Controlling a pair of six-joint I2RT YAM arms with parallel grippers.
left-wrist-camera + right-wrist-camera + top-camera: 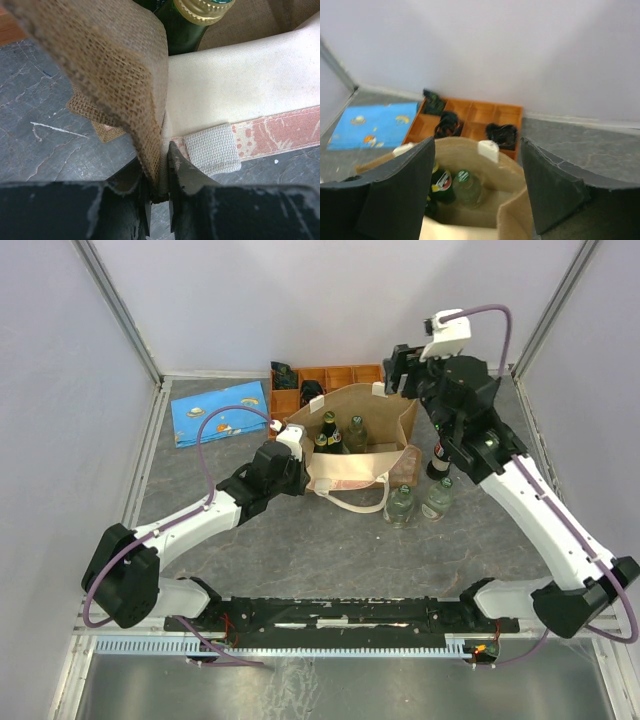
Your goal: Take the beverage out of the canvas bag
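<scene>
The tan canvas bag (385,420) stands open mid-table with cream handles and a pinkish print. Inside stand two dark green bottles (328,435) and a clear green-capped bottle (356,432); all three show in the right wrist view, two dark, one clear. My left gripper (288,452) is shut on the bag's left rim (150,150), fabric pinched between its fingers. My right gripper (402,368) is open and empty, hovering above the bag's far right corner, its fingers (400,200) apart over the opening.
Two clear bottles (400,505) (439,497) stand on the table right of the bag, a dark bottle (439,455) behind them. An orange compartment tray (335,378) with dark items sits behind the bag. A blue printed cloth (220,412) lies far left.
</scene>
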